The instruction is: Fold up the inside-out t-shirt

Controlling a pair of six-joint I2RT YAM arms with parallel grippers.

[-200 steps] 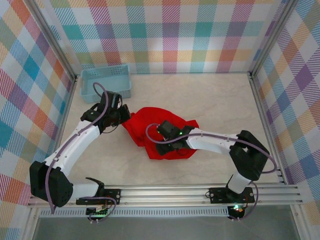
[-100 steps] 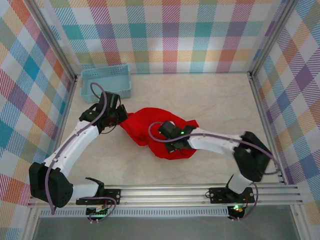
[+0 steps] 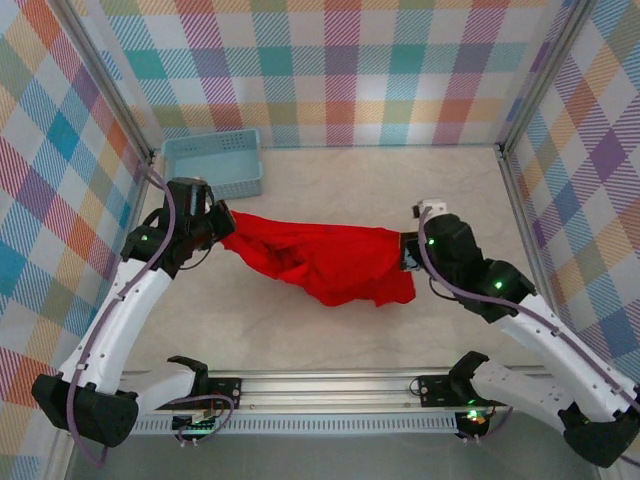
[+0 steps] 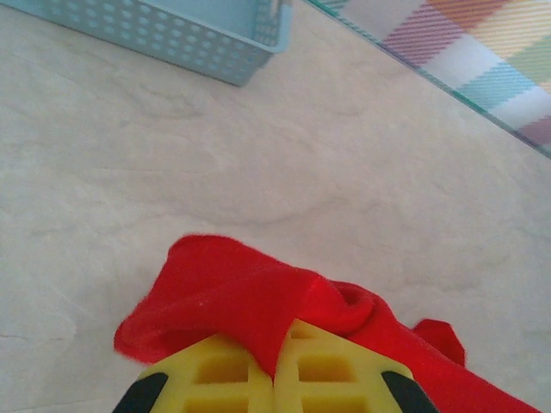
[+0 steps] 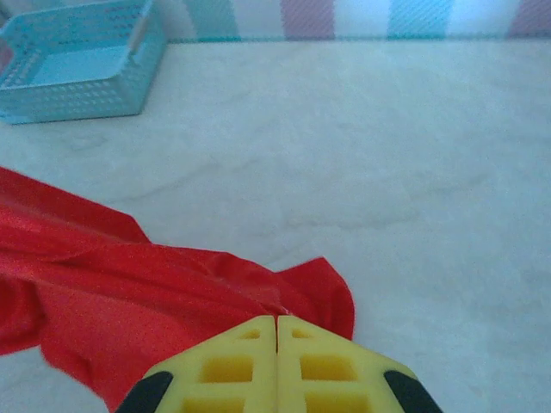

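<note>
Shut-jawed at left gripper (image 3: 222, 228) and right gripper (image 3: 408, 250), pinching opposite ends of the inside-out t-shirt (image 3: 320, 262), stretched across the middle of the table (image 3: 420, 190). Keep tension even and lower flat, without bunching.

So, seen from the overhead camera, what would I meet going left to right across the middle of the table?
The left gripper, pinching one end → the red t-shirt, stretched between them → the right gripper, pinching the other end.

Clearly a robot lab cell: plaid walls (image 3: 340, 70) boxing in a pale worktop (image 3: 400, 190), aluminium rail (image 3: 330, 385) at the near edge, left arm (image 3: 125, 310) and right arm (image 3: 545, 335) bolted on.
</note>
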